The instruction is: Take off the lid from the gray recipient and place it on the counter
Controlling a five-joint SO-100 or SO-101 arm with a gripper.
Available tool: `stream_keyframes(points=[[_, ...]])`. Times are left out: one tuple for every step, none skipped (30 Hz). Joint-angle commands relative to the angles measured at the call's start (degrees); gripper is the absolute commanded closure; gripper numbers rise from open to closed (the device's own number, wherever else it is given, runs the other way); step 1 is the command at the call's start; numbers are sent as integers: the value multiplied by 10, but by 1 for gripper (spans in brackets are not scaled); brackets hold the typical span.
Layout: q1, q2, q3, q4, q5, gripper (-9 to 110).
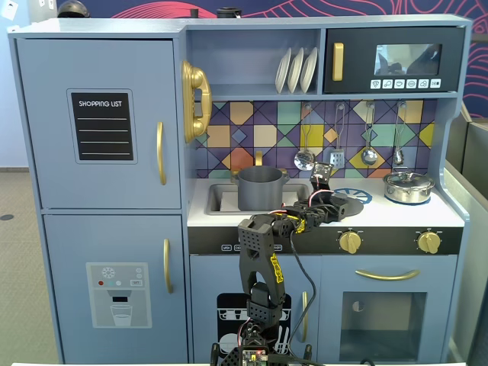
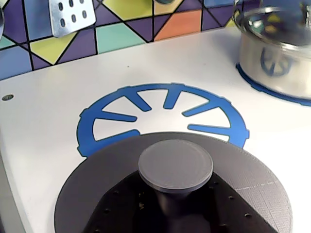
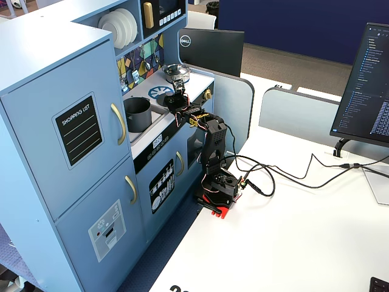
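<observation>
My gripper point(image 2: 177, 206) is shut on the stem under the knob of the dark gray lid point(image 2: 175, 165), with a black finger on each side. The lid is level and low over the pale counter point(image 2: 43, 131), and its far edge covers the near part of the blue burner circle point(image 2: 160, 104). I cannot tell whether it touches the counter. In a fixed view the gray recipient point(image 1: 261, 189) stands open in the sink, to the left of my gripper point(image 1: 339, 204). It also shows in the other fixed view point(image 3: 138, 113).
A shiny silver pot point(image 2: 274, 53) with its own lid stands on the second burner at the right, also seen in a fixed view point(image 1: 408, 185). Utensils point(image 1: 335, 156) hang on the tiled back wall. Knobs point(image 1: 350, 242) line the front edge.
</observation>
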Motion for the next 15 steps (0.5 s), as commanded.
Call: stream_keyframes(points=[[6,21,-6,6,6,92],[9,23,-6,11,6,88],[11,25,-6,11,8,85],[13,26,-5,11,11,82],[18,28,-4,11,13,79],[23,30,-2,11,12,76],[26,32,-1,11,15,73],[29,33,0,10,22,71],[33,36,0,9,29,69],[37,38,0,9,34,68],[39,40,0,9,38,67],[40,42,0,9,39,68],[40,45,-3,9,40,68],[38,47,-6,8,42,68],[35,50,-11,8,44,69]])
